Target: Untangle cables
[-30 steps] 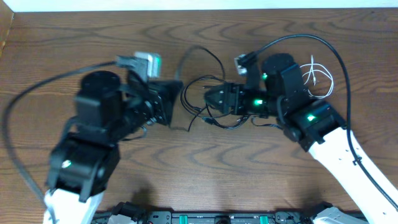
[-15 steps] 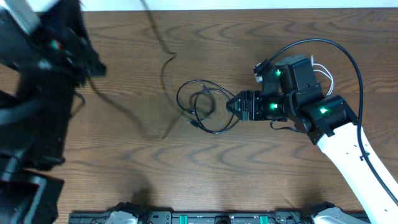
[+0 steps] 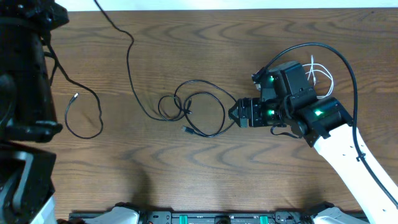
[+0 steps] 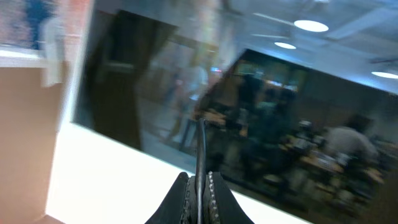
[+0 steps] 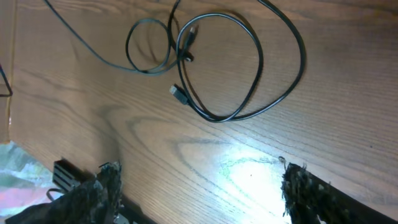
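Black cable [image 4: 201, 149] pinched in closed left pincer [image 4: 199, 186], bottom centre of frame. Right pincer [image 5: 202, 186] spread wide, nothing gripped, above desk [image 5: 348, 124], near looped cable [image 5: 214, 119].

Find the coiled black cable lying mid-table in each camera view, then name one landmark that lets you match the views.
Overhead: the coiled black cable lies mid-table, just left of the right gripper.
Left wrist: not in it; only a thin black cord pinched in the left gripper.
Right wrist: upper centre, on the wood beyond the open fingers.
Shared landmark: the loose plug at the coil's edge.
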Robot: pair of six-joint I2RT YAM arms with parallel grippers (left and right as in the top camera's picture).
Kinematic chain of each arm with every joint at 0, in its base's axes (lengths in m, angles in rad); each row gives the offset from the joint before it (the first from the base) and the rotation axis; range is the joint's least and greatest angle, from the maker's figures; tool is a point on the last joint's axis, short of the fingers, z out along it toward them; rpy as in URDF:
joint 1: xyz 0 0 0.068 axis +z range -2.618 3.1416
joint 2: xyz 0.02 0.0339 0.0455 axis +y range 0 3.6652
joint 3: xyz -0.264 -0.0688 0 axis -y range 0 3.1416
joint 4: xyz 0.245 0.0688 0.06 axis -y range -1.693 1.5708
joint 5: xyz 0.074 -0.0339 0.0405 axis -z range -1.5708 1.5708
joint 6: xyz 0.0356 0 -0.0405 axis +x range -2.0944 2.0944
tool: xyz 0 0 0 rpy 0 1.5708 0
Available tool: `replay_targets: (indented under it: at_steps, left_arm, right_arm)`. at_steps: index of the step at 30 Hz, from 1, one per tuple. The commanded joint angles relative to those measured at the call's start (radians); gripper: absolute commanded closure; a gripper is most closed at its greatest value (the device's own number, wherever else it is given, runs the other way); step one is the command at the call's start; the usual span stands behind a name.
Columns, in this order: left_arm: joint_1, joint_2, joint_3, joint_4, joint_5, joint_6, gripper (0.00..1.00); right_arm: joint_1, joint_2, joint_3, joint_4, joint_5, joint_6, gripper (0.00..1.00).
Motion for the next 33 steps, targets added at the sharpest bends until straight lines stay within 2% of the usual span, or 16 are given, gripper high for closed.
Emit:
replay_targets:
  at_steps: [1,6,9,18,23,25,28,31,33]
  left_arm:
    - [0.003,0.025,-0.008,0.037,-0.219,0.042,0.93]
    - [0.003,0.026,-0.008,0.120,-0.479,0.054,0.93]
    - [0.019,0.010,-0.008,0.129,-0.553,0.065,0.93]
    - [0.093,0.016,-0.045,0.113,-0.594,0.065,0.93]
    - [0.094,0.034,-0.112,0.063,-0.594,0.064,0.92]
    - [0.094,0.038,-0.138,0.055,-0.594,0.060,0.93]
    - [0.094,0.043,-0.169,0.026,-0.594,0.015,0.93]
    - [0.094,0.047,-0.183,-0.037,-0.593,-0.060,0.93]
    - [0.094,0.050,-0.185,-0.079,-0.588,-0.105,0.92]
  right_arm:
    - [0.006,0.004,-0.015,0.003,0.020,-0.014,0.14]
    - [0.006,0.034,-0.055,0.049,0.077,-0.014,0.11]
    - [0.008,0.073,-0.098,0.121,0.087,-0.018,0.12]
    - [0.089,0.257,-0.121,0.315,0.109,-0.047,0.12]
    - [0.129,0.367,-0.121,0.379,0.240,0.036,0.14]
    - [0.134,0.396,-0.121,0.402,0.245,0.037,0.17]
    - [0.136,0.431,-0.121,0.433,0.253,0.053,0.27]
    - [0.137,0.455,-0.121,0.441,0.281,0.087,0.47]
    - [0.137,0.466,-0.121,0.441,0.303,0.093,0.53]
